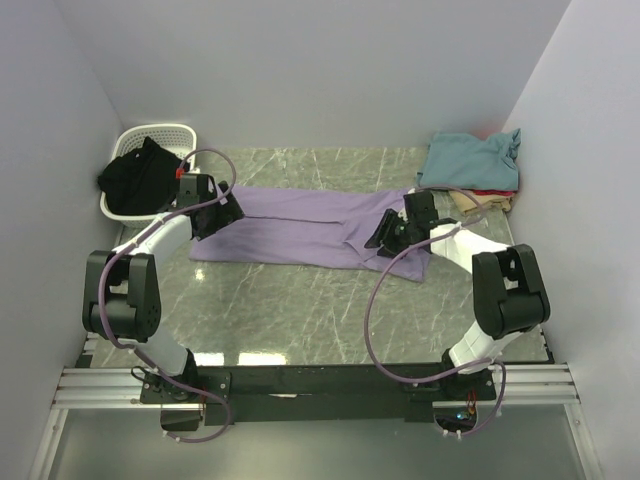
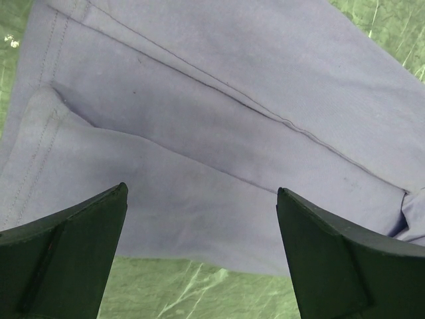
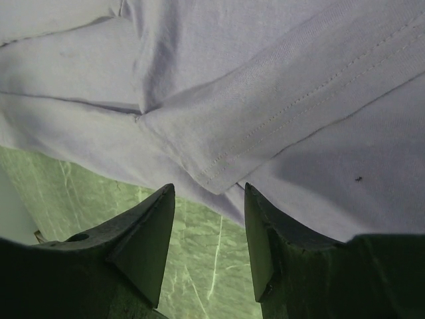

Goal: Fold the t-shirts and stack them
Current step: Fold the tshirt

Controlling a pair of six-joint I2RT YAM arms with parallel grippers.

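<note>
**End effectors both unclamped, one at each end of the lavender t-shirt**

Left end effector (image 1: 222, 212) (image 2: 201, 193) stands with its fingers spread wide and nothing between them. It hangs over the left end of the lavender t-shirt (image 1: 300, 225) (image 2: 232, 100) (image 3: 279, 80), pointing down at a stitched fold near the shirt's near edge. Right end effector (image 1: 385, 238) (image 3: 209, 189) has its fingers partly apart, with bare bench showing through the gap. A hemmed corner of the shirt lies right at the mouth of that gap, but the fingers are not clamped on it.

Each arm rises from its base on its own side of the shirt, bends at a raised elbow and reaches inward and away from the bases, wrist tipped downward.

The shirt lies flat on the green marbled bench (image 1: 300, 310) as a long narrow band. Its long axis runs left to right, and its right end sags a little toward the arm bases. Bare bench lies open on the near side of the shirt, with a narrower strip beyond it.

Past the shirt's right end, against the far right corner, sits a pile with a teal t-shirt (image 1: 470, 158) on top and a red t-shirt (image 1: 497, 192) and a tan t-shirt (image 1: 480, 205) showing beneath. Past the shirt's left end, a white basket (image 1: 165, 131) holds a black garment (image 1: 140, 175) draped over its rim, close behind the left arm.
</note>
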